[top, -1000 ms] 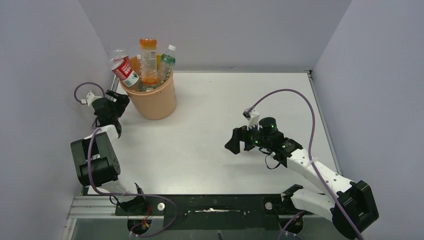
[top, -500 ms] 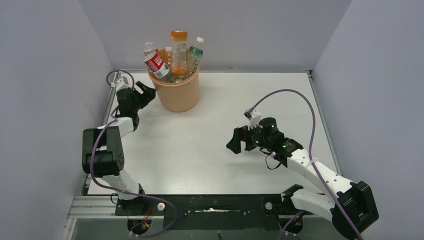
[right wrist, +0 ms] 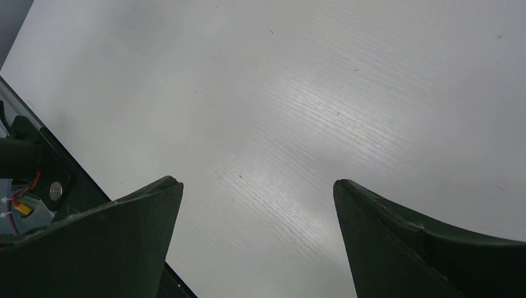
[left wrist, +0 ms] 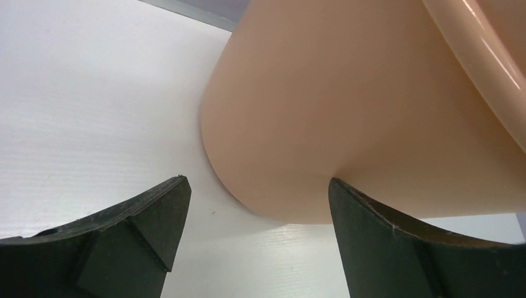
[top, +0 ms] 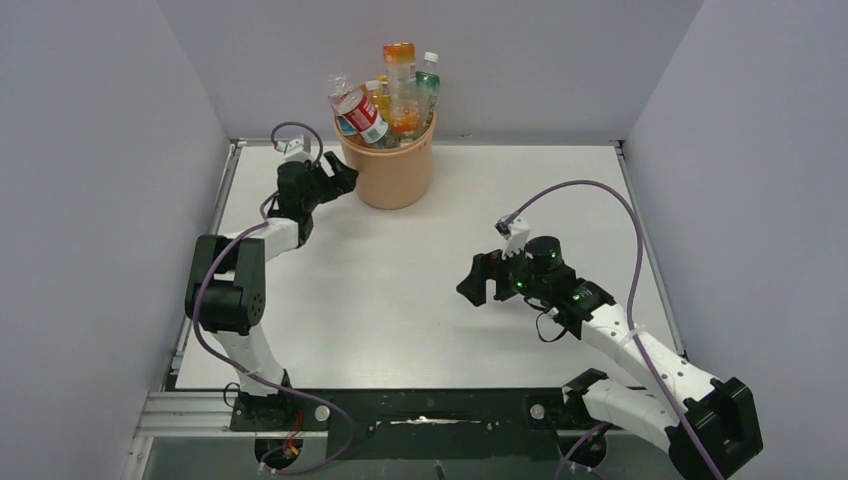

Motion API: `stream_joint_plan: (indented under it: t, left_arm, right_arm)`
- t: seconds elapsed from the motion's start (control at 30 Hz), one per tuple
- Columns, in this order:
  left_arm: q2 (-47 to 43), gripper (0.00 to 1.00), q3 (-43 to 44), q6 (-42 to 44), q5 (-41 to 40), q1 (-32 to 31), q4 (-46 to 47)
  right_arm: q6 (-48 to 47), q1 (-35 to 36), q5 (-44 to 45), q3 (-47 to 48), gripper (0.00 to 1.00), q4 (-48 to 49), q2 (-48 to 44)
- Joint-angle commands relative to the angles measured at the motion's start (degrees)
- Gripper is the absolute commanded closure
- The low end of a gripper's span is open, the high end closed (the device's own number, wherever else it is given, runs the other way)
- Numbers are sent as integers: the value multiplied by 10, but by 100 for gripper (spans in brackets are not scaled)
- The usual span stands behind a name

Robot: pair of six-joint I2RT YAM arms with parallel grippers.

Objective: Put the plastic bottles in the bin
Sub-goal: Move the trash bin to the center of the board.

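Observation:
The peach-orange bin (top: 392,175) stands at the back of the table, near the rear wall. Several plastic bottles stick out of it: a clear one with a red label (top: 358,108), an orange one (top: 401,85) and a green-labelled one (top: 428,80). My left gripper (top: 338,180) is open and empty, low against the bin's left side. In the left wrist view the bin wall (left wrist: 347,105) fills the space ahead of the left gripper (left wrist: 257,183), and one fingertip (left wrist: 347,198) touches it. My right gripper (top: 470,285) is open and empty over bare table, as the right wrist view (right wrist: 257,183) shows.
Grey walls close in the table on the left, back and right. The table's back edge (top: 520,146) runs just behind the bin. The black base rail (top: 420,410) lies at the near edge; part of it shows in the right wrist view (right wrist: 37,167).
The bin with its bottles has slid right and toward the back wall, with my left gripper following against its side. My right gripper has barely moved.

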Motion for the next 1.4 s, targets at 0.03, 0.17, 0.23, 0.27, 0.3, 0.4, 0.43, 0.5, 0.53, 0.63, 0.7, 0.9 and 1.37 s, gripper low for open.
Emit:
stream_joint_plan:
  t: [0.03,0.17,0.23,0.27,0.3,0.4,0.43,0.5,0.53,0.63,0.7,0.9,1.37]
  left_arm:
    - [21,18,61,36,26,-37,25]
    - [1,18,57,70,0,-72,-15]
    - [-21,18,35,74,-12,-80,-21]
    - [-33,18,23,74,-16,-82,-25]
    - [-48,18,11,74,-20,-83,-28]
    - [-86,17,-20,77,-29,-83,-41]
    - [-97,17,-26,81,-33,-83,-49]
    - [-122,17,-42,83,-40,-84,-60]
    - [-135,17,-51,82,-41,-84,-63]
    - [-168,16,-74,80,-46,-84,-73]
    - [-191,16,-89,79,-54,-84,-83]
    - [-263,16,-147,69,-99,-84,-107]
    - [-386,16,-288,64,-203,-85,-131]
  right_arm:
    - [1,-7,22,-2,2,6,-27]
    - [1,-18,33,-8,2,7,-30]
    - [2,-28,35,-10,2,9,-31]
    - [1,-35,36,-11,2,11,-32]
    - [1,-42,37,-12,2,12,-32]
    - [-4,-68,37,-15,2,15,-31]
    - [-5,-76,39,-16,2,15,-30]
    - [-9,-95,47,-16,2,17,-30]
    - [-12,-101,54,-15,2,17,-31]
    - [-21,-112,79,-9,2,19,-32]
    - [-26,-116,96,-3,2,22,-31]
    - [-34,-125,162,10,2,44,-29]
    - [-64,-273,302,-44,2,112,-70]
